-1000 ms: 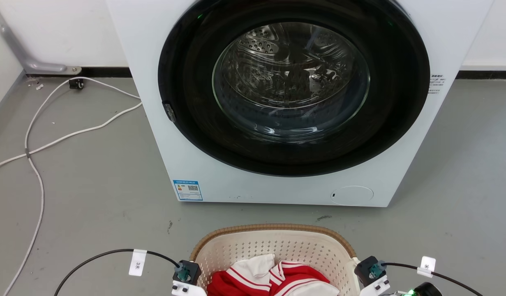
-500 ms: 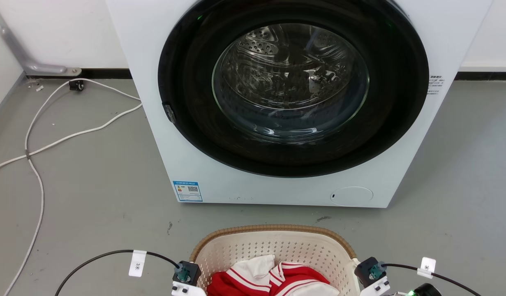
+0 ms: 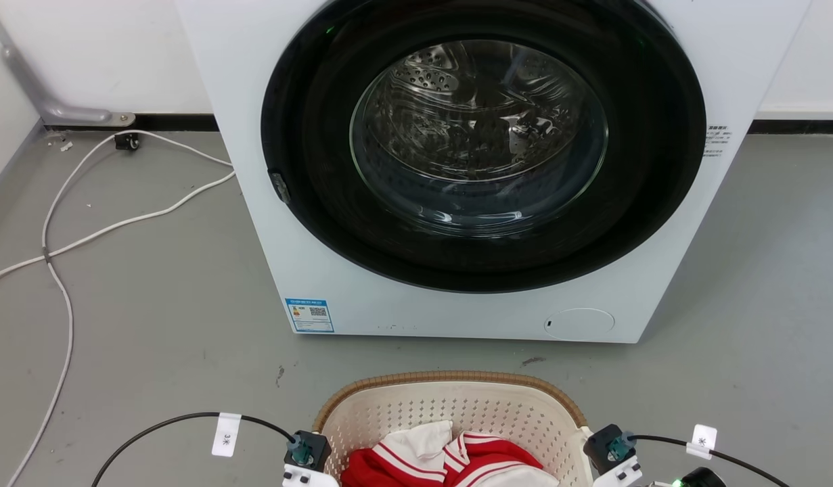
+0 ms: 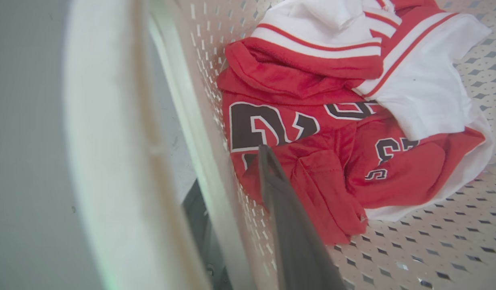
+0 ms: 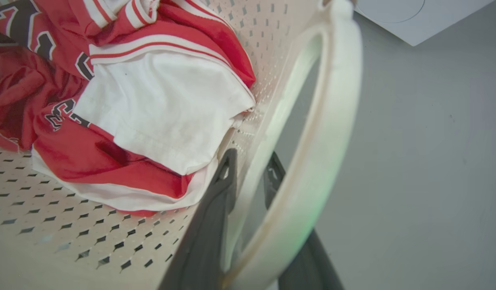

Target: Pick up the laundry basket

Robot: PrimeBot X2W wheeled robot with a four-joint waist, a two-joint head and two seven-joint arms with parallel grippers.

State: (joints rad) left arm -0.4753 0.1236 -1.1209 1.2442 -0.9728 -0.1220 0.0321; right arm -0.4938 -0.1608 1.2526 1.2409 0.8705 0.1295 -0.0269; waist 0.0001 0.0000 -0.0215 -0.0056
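The laundry basket (image 3: 450, 406), cream and perforated with a brown woven rim, sits on the floor at the bottom centre of the head view, just before the washer. Red and white clothes (image 3: 450, 460) lie in it. In the left wrist view my left gripper (image 4: 231, 169) is shut on the basket's side wall (image 4: 199, 80), one finger (image 4: 288, 225) inside and one outside, under the white handle (image 4: 106, 141). In the right wrist view my right gripper (image 5: 252, 155) clamps the opposite wall the same way, beneath the other handle (image 5: 332, 121).
A white front-loading washer (image 3: 254, 101) with a closed round glass door (image 3: 477, 135) stands right behind the basket. White cables (image 3: 71, 230) trail over the grey floor at the left. Black cables (image 3: 166, 423) run from both wrists.
The whole head picture has slid down a few pixels, so the camera moved. Both grippers keep the same hold on the basket.
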